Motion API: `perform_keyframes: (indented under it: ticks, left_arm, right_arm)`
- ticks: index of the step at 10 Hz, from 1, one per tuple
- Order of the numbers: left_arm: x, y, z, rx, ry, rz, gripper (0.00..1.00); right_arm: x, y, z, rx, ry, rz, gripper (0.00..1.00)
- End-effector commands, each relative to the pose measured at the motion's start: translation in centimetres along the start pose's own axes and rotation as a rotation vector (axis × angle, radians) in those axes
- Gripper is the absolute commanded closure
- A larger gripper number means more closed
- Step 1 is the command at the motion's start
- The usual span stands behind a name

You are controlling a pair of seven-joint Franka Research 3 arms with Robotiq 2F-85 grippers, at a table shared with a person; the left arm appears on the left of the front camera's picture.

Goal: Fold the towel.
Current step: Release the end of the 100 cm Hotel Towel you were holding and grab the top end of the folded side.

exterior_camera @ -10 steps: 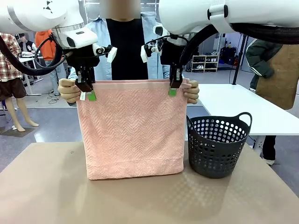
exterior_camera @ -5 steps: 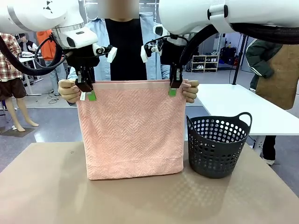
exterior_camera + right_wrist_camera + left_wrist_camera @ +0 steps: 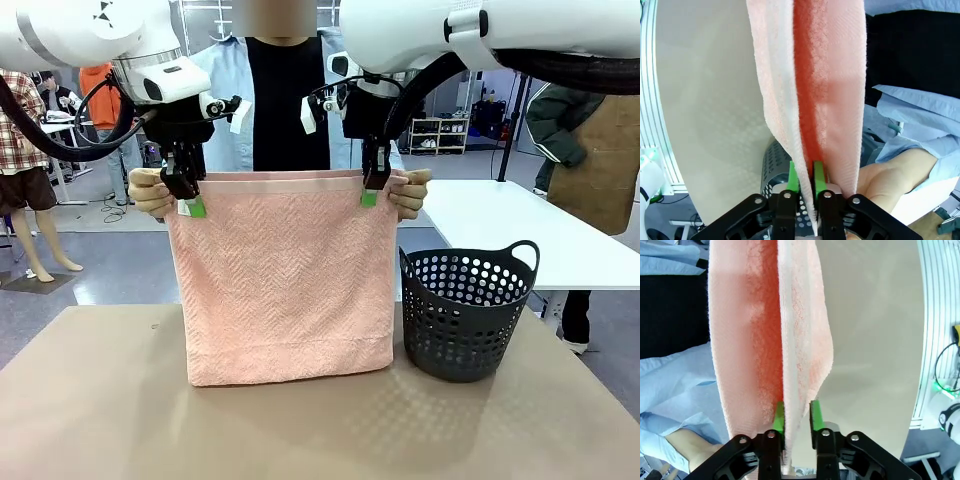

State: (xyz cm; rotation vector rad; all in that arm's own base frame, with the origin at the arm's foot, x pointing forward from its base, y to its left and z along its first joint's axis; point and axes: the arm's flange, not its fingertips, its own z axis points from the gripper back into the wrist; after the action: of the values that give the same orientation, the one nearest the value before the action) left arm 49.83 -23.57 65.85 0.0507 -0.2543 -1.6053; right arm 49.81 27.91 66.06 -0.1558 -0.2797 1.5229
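Note:
The salmon-pink towel (image 3: 285,280) hangs doubled over, its lower edge resting on the table. A person's hands (image 3: 150,192) (image 3: 410,193) hold its two top corners. My left gripper (image 3: 190,200) is at the top edge near the left corner. In the left wrist view its jaws (image 3: 797,416) stand open, with the towel (image 3: 755,340) edge loose between the green pads. My right gripper (image 3: 370,190) is at the top edge near the right corner. In the right wrist view its pads (image 3: 806,176) are about half open, with the towel edge loose between them.
A dark perforated basket (image 3: 466,310) with handles stands on the tan table (image 3: 100,400) just right of the towel. The person stands close behind the towel at the far edge. A white table (image 3: 520,225) lies beyond on the right.
The left gripper's pads have parted from the towel edge, and the right gripper's have opened about halfway. The person's hands still hold the top corners at about the same height. The towel hangs much as before.

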Motion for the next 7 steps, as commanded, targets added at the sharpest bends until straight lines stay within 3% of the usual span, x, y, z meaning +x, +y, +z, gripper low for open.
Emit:
perform_keyframes:
  ticks: [1, 2, 3, 4, 5, 6, 7]
  left_arm:
    - [0.0, -0.5, 0.7, 0.016, 0.019, 0.006, 0.06]
    - [0.0, -0.8, 1.0, 0.013, 0.02, 0.009, 0.0]
    - [0.0, -1.2, 1.6, 0.016, 0.018, 0.018, 0.0]
    - [0.1, -1.5, 2.1, 0.029, 0.014, 0.018, 0.0]
    - [0.3, -1.9, 3.0, 0.049, 0.011, 0.029, 0.1]
    - [0.5, -2.3, 3.9, 0.072, 0.005, 0.037, 0.0]
    - [0.7, -2.5, 4.8, 0.095, 0.009, 0.039, 0.0]
  right_arm:
    - [-0.1, 0.3, 0.6, -0.01, -0.005, 0.014, 0.42]
    - [-0.2, 0.4, 0.8, -0.008, -0.018, 0.015, 0.29]
    - [-0.3, 0.7, 1.3, -0.013, -0.024, 0.017, 0.08]
    - [-0.3, 1.0, 1.8, -0.03, -0.024, 0.027, 0.0]
    - [-0.3, 1.3, 2.6, -0.053, -0.024, 0.035, 0.0]
    - [-0.4, 1.6, 3.5, -0.077, -0.029, 0.039, 0.0]
    - [-0.5, 1.7, 4.6, -0.093, -0.036, 0.046, 0.1]
